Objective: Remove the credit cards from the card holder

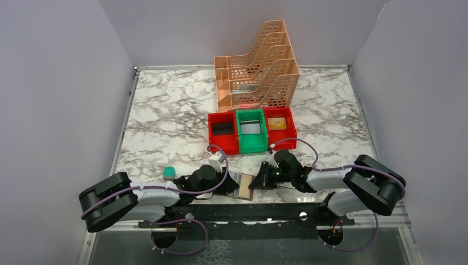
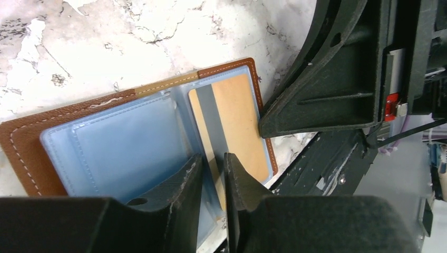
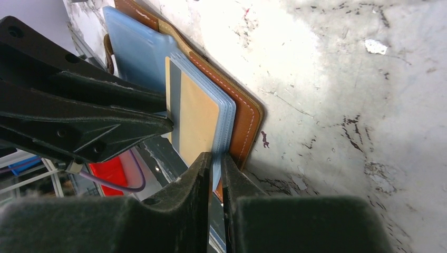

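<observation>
Where the two arms meet low over the marble tabletop (image 1: 165, 121), the open brown leather bifold card holder (image 2: 121, 147) lies between them. The left end effector (image 2: 213, 159), jaws narrow, pinches the grey-blue pocket edge. A tan plastic credit card with a grey stripe (image 2: 237, 118) sits just beyond its fingertips; whether it grips the card alone is unclear. The right end effector (image 3: 216, 156), nearly closed, nips the opposite pocket edge, hiding that corner.
</observation>
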`<control>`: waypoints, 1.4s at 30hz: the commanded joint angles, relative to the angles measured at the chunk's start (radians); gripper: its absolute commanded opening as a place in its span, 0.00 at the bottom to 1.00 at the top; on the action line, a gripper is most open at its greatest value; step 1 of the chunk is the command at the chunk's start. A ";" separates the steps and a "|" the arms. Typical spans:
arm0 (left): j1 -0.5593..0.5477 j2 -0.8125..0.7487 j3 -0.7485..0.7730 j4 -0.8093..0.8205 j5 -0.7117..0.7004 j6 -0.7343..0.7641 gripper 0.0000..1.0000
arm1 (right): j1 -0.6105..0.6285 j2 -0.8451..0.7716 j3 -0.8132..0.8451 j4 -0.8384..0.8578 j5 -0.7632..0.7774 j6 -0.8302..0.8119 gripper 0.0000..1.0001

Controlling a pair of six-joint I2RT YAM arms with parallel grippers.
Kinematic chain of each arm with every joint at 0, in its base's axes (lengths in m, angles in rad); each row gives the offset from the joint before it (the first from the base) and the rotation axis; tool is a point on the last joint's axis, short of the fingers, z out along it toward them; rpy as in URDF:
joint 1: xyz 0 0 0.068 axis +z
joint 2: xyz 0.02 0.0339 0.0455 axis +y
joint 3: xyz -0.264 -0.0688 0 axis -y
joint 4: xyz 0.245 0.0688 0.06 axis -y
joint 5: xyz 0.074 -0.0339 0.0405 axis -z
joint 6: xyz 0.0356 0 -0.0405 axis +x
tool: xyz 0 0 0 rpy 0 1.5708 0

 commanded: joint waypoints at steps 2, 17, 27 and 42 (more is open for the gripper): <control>-0.003 0.031 -0.006 0.076 0.023 -0.032 0.17 | 0.008 0.021 -0.002 -0.046 0.060 -0.012 0.17; 0.002 -0.098 -0.052 0.029 -0.001 -0.026 0.00 | 0.007 -0.013 0.054 -0.174 0.130 -0.058 0.09; 0.006 -0.131 -0.024 -0.118 -0.053 0.001 0.00 | 0.006 -0.025 0.071 -0.223 0.170 -0.072 0.09; 0.007 -0.159 -0.019 -0.131 -0.068 -0.017 0.00 | 0.007 -0.172 0.133 -0.229 0.033 -0.180 0.28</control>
